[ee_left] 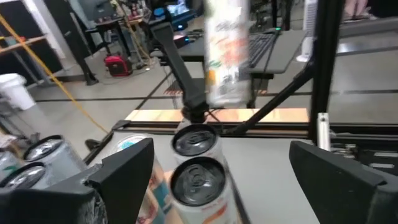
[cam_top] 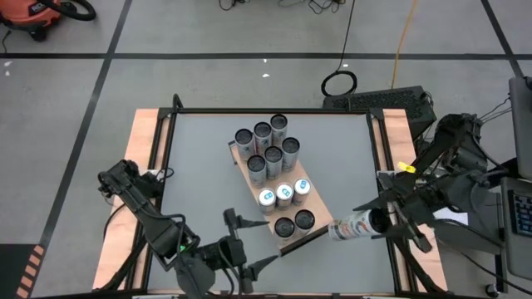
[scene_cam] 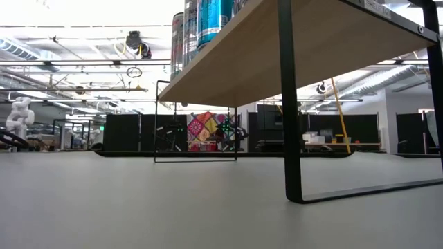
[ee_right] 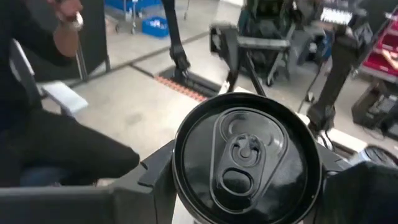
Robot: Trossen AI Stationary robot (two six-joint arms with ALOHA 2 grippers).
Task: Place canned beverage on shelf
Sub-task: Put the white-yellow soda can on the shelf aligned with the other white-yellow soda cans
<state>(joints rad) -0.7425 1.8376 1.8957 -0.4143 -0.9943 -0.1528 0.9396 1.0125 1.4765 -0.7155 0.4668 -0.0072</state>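
The shelf (cam_top: 318,208) is a light-brown board that lies slantwise in the middle of the grey table and stands raised on black legs (scene_cam: 287,104). Several cans (cam_top: 270,154) stand on it. My right gripper (cam_top: 371,223), at the table's right edge, is shut on a white and orange can (cam_top: 351,225) just off the shelf's near right corner. My left gripper (cam_top: 249,242) is open at the shelf's near end. Its fingers (ee_left: 124,171) stand apart just left of the two nearest cans (ee_left: 197,158) and touch nothing. My right gripper pinches the can's round side near its top end (ee_right: 245,155) between its two fingers (ee_right: 146,180). The fingers come about level from the table's right side. The can is lifted clear and tilts steeply, top end up, bottom end toward the shelf.
A black keyboard (cam_top: 382,101) sits beyond the table's far right corner. Wooden strips (cam_top: 145,141) run along the table's left and right sides. A seated person (ee_right: 50,130) shows off the table in the right wrist view. Bare grey tabletop (cam_top: 199,166) lies left of the shelf.
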